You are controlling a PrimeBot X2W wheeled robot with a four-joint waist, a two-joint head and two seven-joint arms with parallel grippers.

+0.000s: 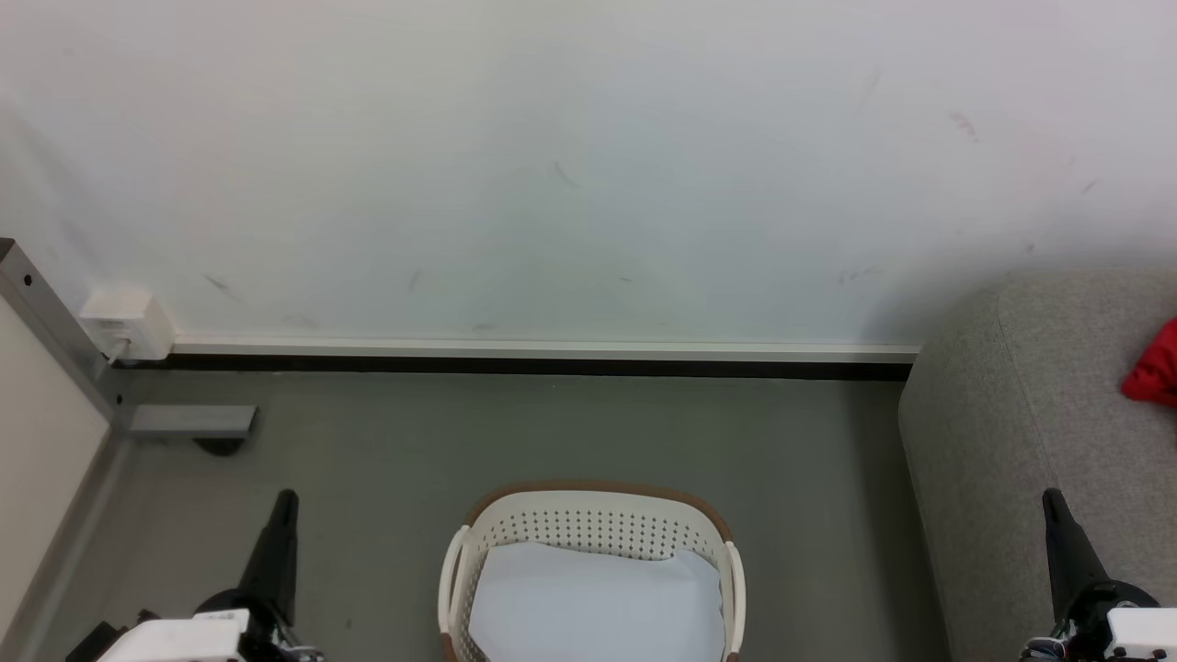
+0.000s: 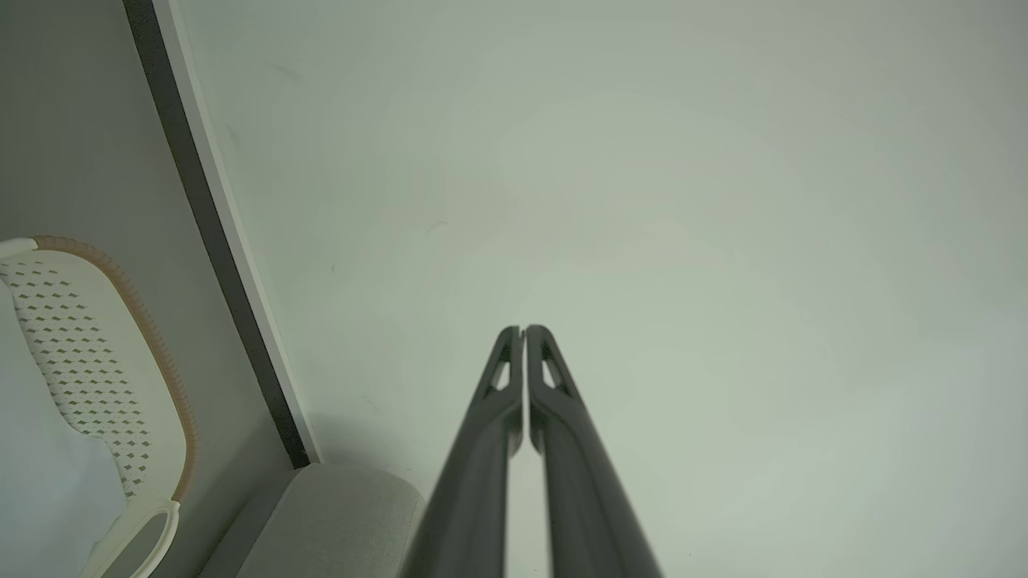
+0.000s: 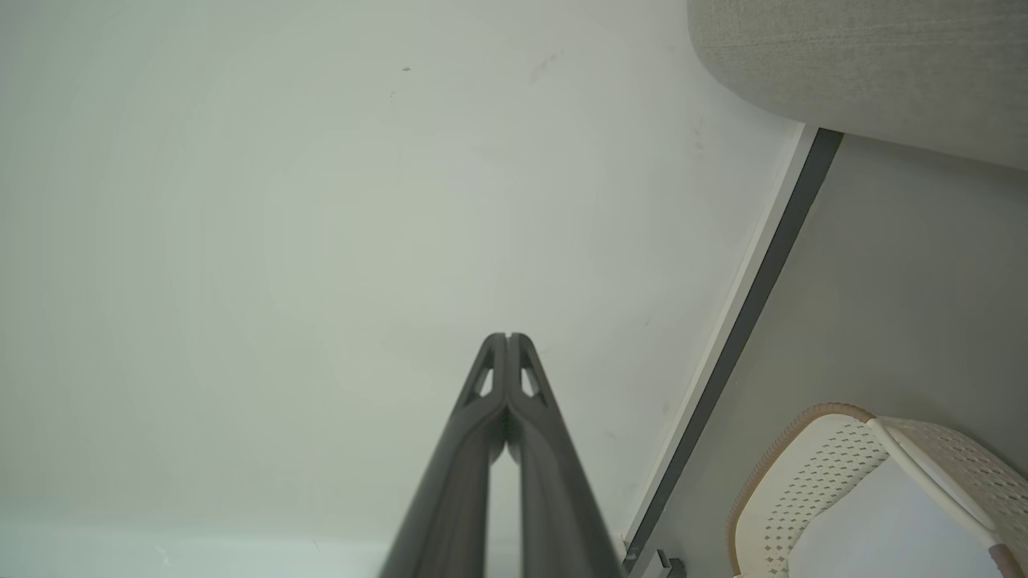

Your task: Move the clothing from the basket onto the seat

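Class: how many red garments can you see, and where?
1. A red garment lies on the grey sofa, cut off by the head view's right edge. Others may hide under the pale sheet in the basket.

Left hand (image 2: 523,331), right hand (image 3: 507,337): long dark tapered fingers (image 2: 482,449), slotted near tips; white wrist housings (image 1: 175,636), seemingly boxy.

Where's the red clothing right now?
Head view, far right edge: the red clothing lies on the grey seat, well to the right of the basket at bottom centre, which holds a pale sheet.
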